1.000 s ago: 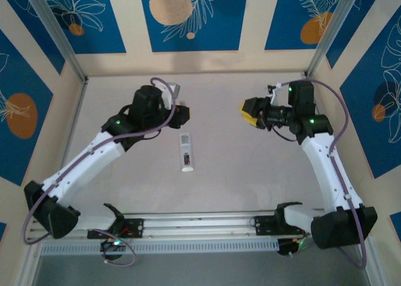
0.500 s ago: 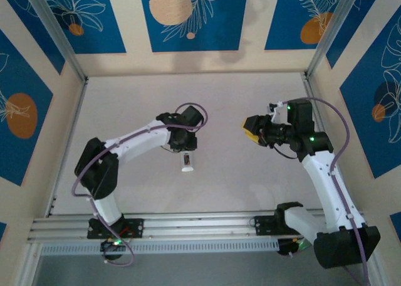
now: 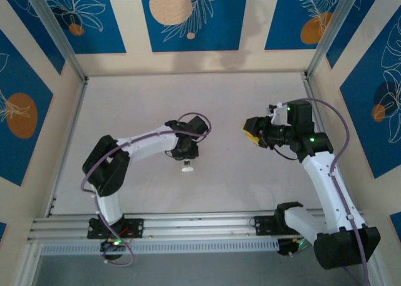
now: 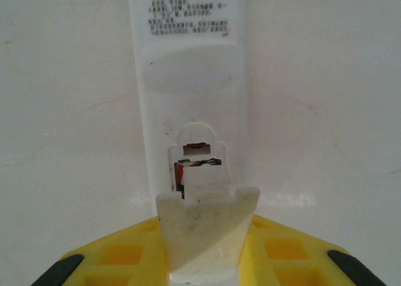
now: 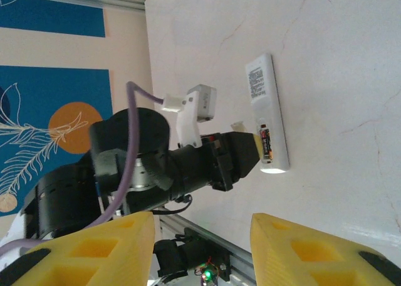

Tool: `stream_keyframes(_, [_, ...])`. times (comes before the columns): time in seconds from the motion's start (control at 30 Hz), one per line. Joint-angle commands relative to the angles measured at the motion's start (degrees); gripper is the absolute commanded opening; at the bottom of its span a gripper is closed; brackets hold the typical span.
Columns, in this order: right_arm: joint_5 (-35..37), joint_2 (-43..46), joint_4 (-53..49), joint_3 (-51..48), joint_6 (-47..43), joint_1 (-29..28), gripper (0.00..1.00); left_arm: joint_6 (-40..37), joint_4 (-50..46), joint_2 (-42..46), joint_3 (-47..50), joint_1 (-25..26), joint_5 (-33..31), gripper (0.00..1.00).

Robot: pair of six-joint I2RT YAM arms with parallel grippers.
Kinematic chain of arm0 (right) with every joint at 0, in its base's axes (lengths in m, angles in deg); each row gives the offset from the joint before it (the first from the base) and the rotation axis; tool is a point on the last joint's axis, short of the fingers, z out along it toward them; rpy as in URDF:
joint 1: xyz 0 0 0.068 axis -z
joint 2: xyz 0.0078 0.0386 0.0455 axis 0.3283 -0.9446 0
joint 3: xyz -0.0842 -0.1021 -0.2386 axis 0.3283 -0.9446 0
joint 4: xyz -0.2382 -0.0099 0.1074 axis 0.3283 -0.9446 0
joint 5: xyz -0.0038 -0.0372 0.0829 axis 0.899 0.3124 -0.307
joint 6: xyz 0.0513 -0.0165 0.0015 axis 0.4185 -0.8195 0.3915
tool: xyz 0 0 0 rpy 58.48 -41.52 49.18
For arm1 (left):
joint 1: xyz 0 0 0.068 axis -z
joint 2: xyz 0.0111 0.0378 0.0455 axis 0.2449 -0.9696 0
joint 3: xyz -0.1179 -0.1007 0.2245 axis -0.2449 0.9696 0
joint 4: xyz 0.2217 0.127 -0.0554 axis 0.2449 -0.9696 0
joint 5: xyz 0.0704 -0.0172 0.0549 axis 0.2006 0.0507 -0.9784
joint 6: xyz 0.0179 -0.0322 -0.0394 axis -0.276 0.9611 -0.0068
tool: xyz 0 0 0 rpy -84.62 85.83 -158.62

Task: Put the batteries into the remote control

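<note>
The remote control (image 4: 188,66) lies back-up on the table, its label text facing up. Its open compartment shows a dark battery (image 4: 180,173) with a red mark, also plain as the battery (image 5: 268,143) in the right wrist view. My left gripper (image 4: 205,236) is shut on a white battery cover (image 4: 207,214), held against the compartment's near end. From above, the left gripper (image 3: 187,152) hides most of the remote control (image 3: 187,168). My right gripper (image 3: 252,130) hovers to the right, open with nothing in it, its yellow fingers (image 5: 94,248) partly apart.
The metal rail (image 3: 200,226) with both arm bases runs along the near edge. Patterned walls and two metal posts (image 3: 59,35) enclose the white table (image 3: 238,185). The left arm's elbow (image 3: 106,167) rests low at the left.
The left arm swung from behind the remote control to reach over it, and its gripper now covers the upper part. The right arm has barely moved.
</note>
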Motion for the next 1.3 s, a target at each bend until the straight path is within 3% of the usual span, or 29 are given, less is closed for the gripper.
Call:
stream_keyframes(0.0, [-1.28, 1.2, -1.11, -0.04, -0.58, -0.41, 0.45, 1.78, 0.77, -1.63, 1.41, 0.19, 1.63, 0.27])
stream_keyframes(0.73, [-0.78, 1.68, -1.68, -0.99, -1.58, -0.42, 0.45, 4.05, 0.29, -2.72, 0.9, 0.18, 4.8, 0.31])
stream_keyframes(0.97, [-0.75, 1.86, -1.39, -1.43, -1.52, -0.4, 0.45, 3.53, -1.54, -1.65, -0.54, 0.18, 3.12, 0.32])
stream_keyframes(1.27, [-0.54, 2.26, -2.06, -0.91, -1.69, -0.29, 0.45, 3.05, -2.8, -3.12, -0.96, 0.22, 1.96, 0.4])
